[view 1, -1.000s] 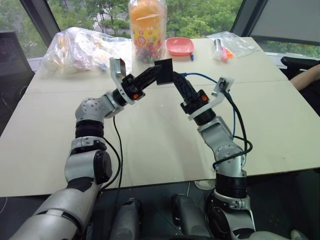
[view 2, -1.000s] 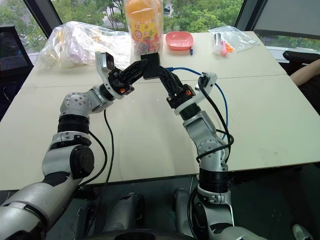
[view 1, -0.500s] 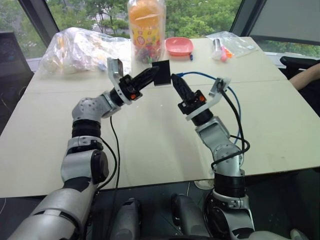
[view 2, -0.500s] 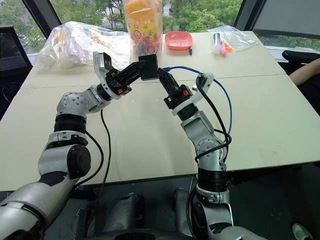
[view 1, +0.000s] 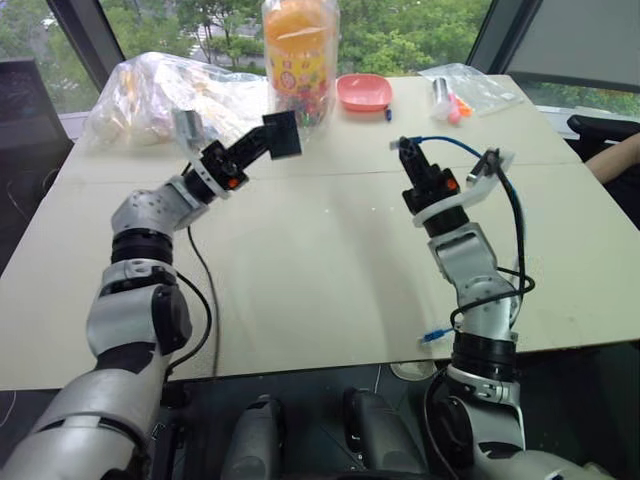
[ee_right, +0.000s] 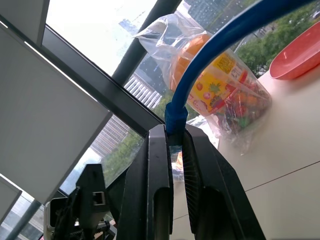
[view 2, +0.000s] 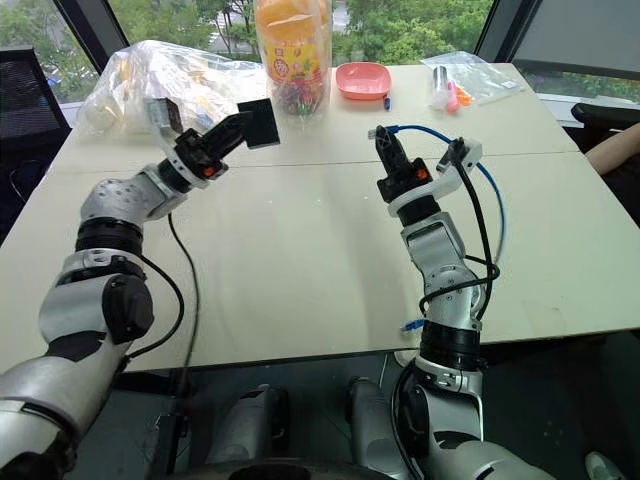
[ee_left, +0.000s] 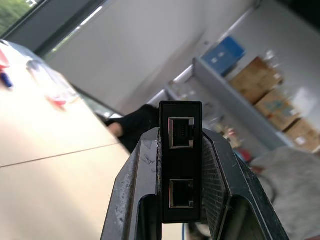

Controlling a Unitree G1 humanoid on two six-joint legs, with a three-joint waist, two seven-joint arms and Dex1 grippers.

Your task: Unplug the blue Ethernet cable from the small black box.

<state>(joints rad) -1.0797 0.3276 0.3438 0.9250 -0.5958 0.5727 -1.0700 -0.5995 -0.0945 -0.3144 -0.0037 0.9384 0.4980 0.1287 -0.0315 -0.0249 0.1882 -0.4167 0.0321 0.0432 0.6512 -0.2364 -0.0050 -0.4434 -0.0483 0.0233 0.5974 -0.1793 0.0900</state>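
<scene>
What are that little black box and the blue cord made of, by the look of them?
The small black box looks like matte black plastic: dull, even faces and two moulded ports with metal-looking rims. The blue Ethernet cable seems to have a smooth rubbery or vinyl jacket, since it bends in a soft curve with a slight sheen; its plug material cannot be made out.

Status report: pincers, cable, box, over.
Left pincer shut on small black box. Right pincer shut on blue Ethernet cable. Cable unplugged, ports empty. Nothing between them.
</scene>
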